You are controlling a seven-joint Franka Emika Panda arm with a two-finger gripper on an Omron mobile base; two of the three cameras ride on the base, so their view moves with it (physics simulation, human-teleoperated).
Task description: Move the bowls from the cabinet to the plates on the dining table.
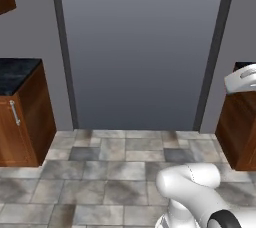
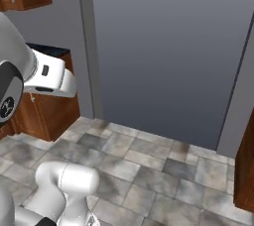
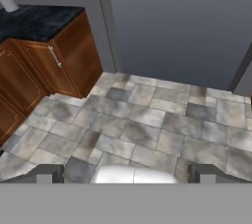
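Facing a blank doorway, nothing in hand

Driving between stations, I keep the gripper [image 3: 123, 171] spread wide and empty so it is ready for a bowl. I see no bowls or plates from here; a low cupboard [image 3: 47, 66] stands on the left, tiled floor [image 1: 115, 172] ahead.

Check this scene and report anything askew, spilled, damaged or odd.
Nothing stands out. The tiled floor shows mottled grey patches that look like its pattern, not a spill. The low wooden cupboard has its doors shut under a dark marbled top. The gripper is open and holds nothing.
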